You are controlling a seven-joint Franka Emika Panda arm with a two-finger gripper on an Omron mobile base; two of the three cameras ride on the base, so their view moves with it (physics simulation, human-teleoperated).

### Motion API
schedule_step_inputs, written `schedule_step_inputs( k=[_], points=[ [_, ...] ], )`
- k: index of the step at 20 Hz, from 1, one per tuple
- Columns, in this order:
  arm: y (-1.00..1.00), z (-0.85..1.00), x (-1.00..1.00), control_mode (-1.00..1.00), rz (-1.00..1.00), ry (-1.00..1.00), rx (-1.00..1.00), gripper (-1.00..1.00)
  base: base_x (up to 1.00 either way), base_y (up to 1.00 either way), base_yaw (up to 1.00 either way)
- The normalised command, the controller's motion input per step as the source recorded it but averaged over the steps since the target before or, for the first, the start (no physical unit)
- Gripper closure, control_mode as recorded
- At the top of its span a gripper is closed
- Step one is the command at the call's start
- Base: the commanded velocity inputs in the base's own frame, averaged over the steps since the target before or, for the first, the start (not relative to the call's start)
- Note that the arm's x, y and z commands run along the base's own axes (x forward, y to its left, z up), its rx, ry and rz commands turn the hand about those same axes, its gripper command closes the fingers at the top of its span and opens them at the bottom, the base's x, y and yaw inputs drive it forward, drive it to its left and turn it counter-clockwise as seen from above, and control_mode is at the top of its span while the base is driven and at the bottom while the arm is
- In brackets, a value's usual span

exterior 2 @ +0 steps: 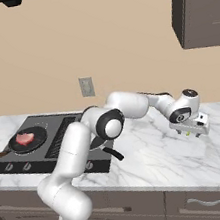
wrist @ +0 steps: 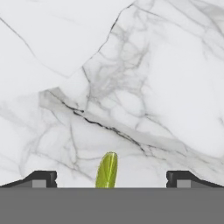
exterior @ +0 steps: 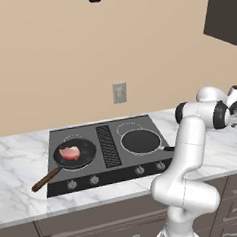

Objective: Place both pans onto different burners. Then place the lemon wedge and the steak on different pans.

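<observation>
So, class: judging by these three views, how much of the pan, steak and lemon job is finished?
Done: both pans sit on separate burners, and the steak lies in the wooden-handled pan. In hand: the open gripper hangs over the lemon wedge on the marble counter, the wedge between its fingertips, not gripped. Left: carry it to the empty dark pan.

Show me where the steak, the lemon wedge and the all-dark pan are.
steak (exterior: pixel 70 153): left base view, middle of the slab.
lemon wedge (wrist: pixel 107 170): hand view, middle of the green-yellow piece.
all-dark pan (exterior: pixel 140 141): left base view, inside of the pan.

White, rounded arm links (exterior 2: pixel 69 154); dark joint bands; white hand; gripper (wrist: pixel 111 179) with small dark fingertips (wrist: pixel 41 178).
</observation>
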Motion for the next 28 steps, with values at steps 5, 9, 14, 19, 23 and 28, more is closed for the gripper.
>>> schedule_step_inputs(
  k=[5, 9, 14, 19, 23, 28],
  points=[
    [0.0, -0.05, 0.05, -1.0, -0.01, 0.0, 0.0, -1.0, 0.0, 0.0, 0.0],
    [0.0, -0.09, 0.0, -1.0, 0.0, 0.0, 0.0, -1.0, 0.0, 0.0, 0.0],
    [0.0, -0.13, 0.0, -1.0, 0.0, 0.0, 0.0, 1.0, 0.0, 0.0, 0.0],
    [0.0, -0.21, 0.0, -1.0, 0.0, 0.0, 0.0, 1.0, 0.0, 0.0, 0.0],
    [0.0, -0.28, 0.0, -1.0, 0.0, 0.0, 0.0, 1.0, 0.0, 0.0, 0.0],
    [0.0, -0.33, 0.0, -1.0, 0.0, 0.0, 0.0, 1.0, 0.0, 0.0, 0.0]
  ],
)
